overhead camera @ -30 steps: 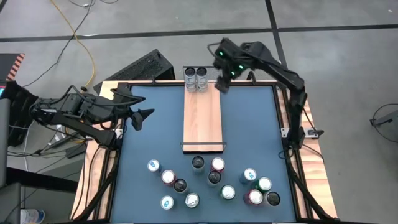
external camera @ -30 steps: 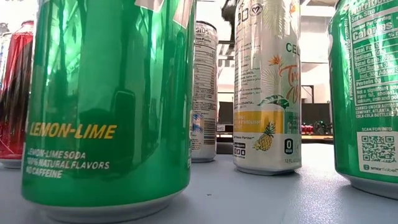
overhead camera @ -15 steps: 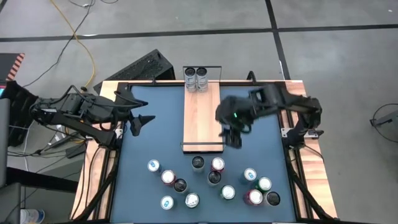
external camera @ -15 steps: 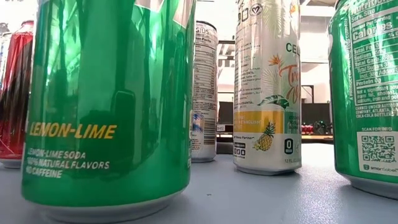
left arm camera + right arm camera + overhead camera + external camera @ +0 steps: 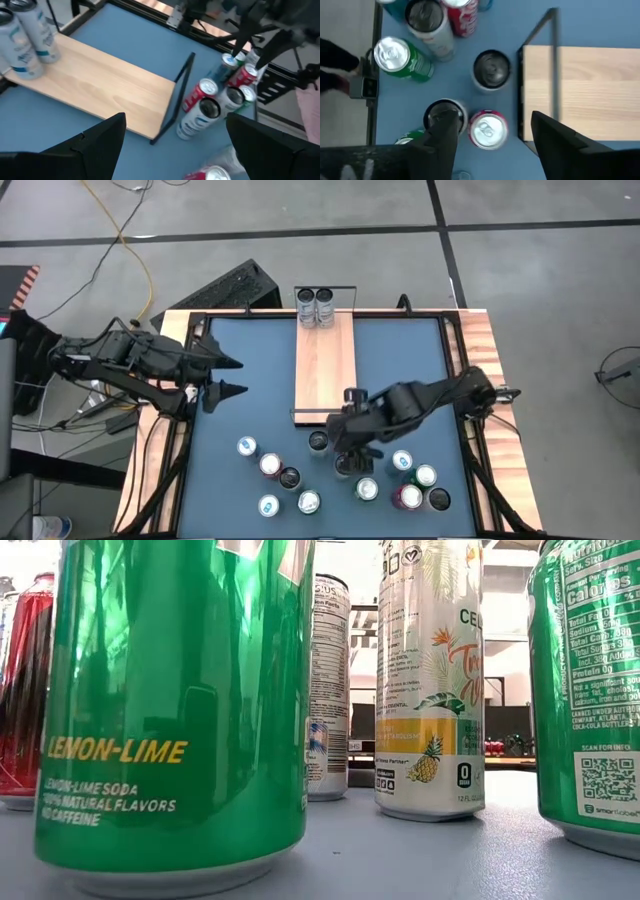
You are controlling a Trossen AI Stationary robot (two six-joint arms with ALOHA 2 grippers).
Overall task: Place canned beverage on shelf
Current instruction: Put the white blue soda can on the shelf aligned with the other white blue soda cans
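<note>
Blue table [image 5: 250, 370]: shelf [image 5: 325, 370] lengthwise front-to-back, cans [image 5: 315, 307] upright.

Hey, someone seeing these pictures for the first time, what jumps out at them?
The right claw hangs open over the cluster of upright drink cans at the near end of the blue table. Just beyond it lies the long pale wood plank shelf, with two silver cans standing at its far end. The left claw waits open at the table's left side.
</note>
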